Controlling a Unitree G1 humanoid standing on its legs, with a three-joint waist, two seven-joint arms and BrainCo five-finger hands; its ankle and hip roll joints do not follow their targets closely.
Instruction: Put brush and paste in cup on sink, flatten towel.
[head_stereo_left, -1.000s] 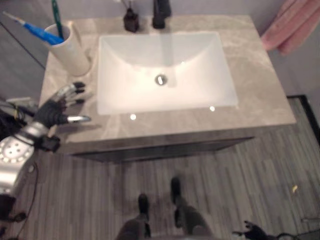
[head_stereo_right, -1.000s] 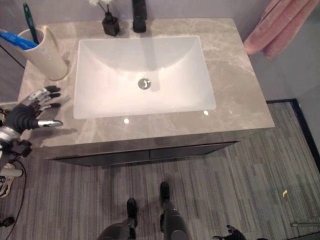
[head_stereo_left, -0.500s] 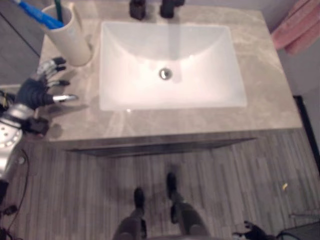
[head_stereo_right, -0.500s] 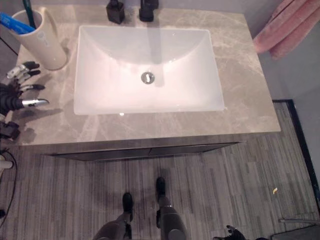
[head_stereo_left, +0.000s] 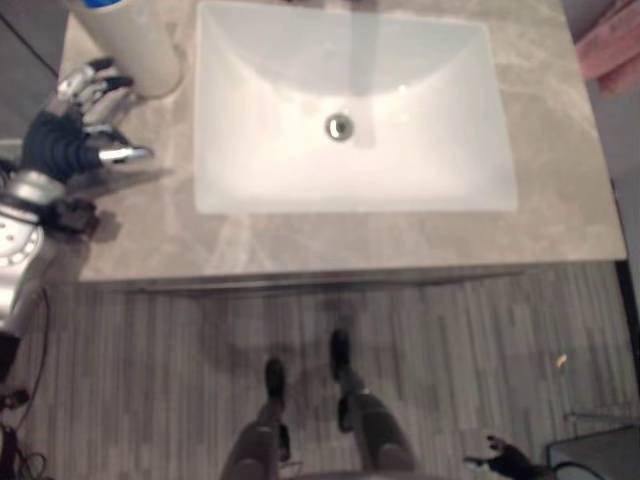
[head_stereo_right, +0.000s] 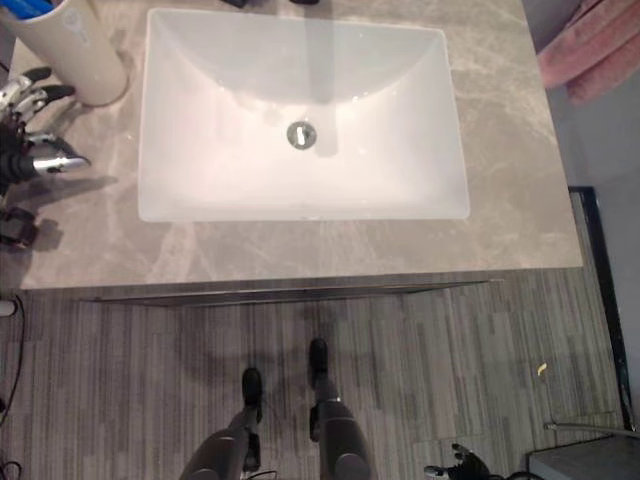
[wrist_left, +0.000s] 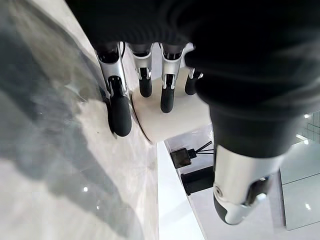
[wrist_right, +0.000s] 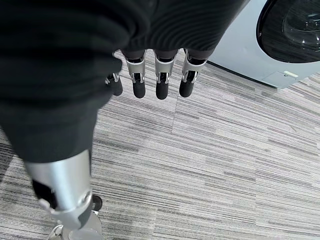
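Fingers spread and relaxed, the left hand (head_stereo_left: 62, 140) hovers over the counter's (head_stereo_left: 560, 190) left edge, near its far left corner, holding nothing. Its fingertips (wrist_left: 120, 116) point at the cream cup (head_stereo_right: 78, 55) that stands just beyond them, close but seemingly not touching. A bit of blue (head_stereo_left: 103, 4) shows at the cup's mouth, cut off by the frame, so brush and paste look to be in the cup, though I cannot tell them apart.

That leaves the pink towel (head_stereo_right: 588, 50), hanging past the counter's far right corner, well apart from this hand. It should be light, soft and limp, with no fragile part; it will fold and bunch rather than slide, so a hem or corner is the place to pinch, with flat fingers smoothing outward.

The right hand (wrist_right: 150, 75) hangs low over the striped floor (wrist_right: 225, 165), fingers straight and empty. It is the nearer arm for the towel, I judge.
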